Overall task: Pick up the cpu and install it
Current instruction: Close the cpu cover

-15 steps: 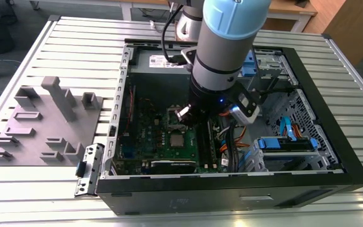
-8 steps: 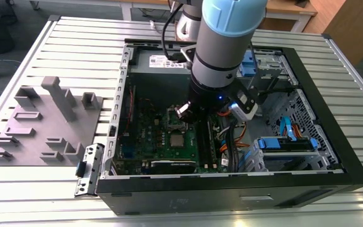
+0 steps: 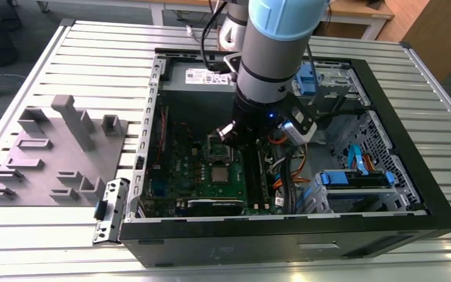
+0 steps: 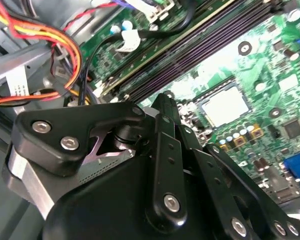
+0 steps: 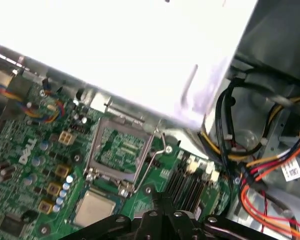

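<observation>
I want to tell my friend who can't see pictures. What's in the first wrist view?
A small silver-grey cpu lies flat on a green motherboard, right beside a square metal frame. The robot's black claw pokes in close by. Red, orange and yellow cables bunch together further off, inside the grey case.

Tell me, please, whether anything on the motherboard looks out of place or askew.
Nothing looks damaged. The cpu lies flat and square on the green motherboard. Beside it, the metal socket frame has its wire lever apparently swung up, unlatched, which stands out.
</observation>
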